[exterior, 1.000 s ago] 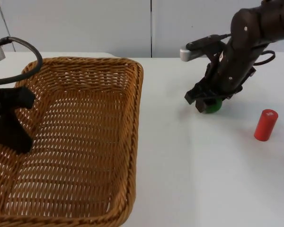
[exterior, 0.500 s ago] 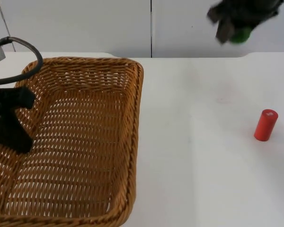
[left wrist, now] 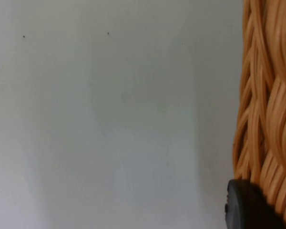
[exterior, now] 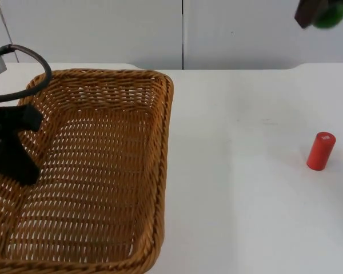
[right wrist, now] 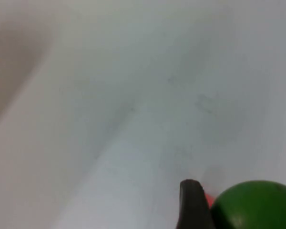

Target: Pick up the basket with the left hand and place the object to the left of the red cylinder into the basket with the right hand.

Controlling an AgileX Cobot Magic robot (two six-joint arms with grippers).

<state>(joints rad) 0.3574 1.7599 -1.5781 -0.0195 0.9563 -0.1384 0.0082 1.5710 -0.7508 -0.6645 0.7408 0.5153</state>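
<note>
Since one second ago, the right gripper (exterior: 317,14) has lifted the green object (exterior: 330,17) off the table (exterior: 246,188); jaws closed on it, high above the red cylinder (exterior: 320,151). The left gripper (exterior: 11,148) grips the basket (exterior: 160,171) wall. Transfer toward the basket remains.

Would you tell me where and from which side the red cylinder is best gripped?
Grip the red cylinder across its round side, about mid-height, coming from above: it stands nearly upright, slightly tilted, alone on the white table, so nothing blocks either side.
</note>
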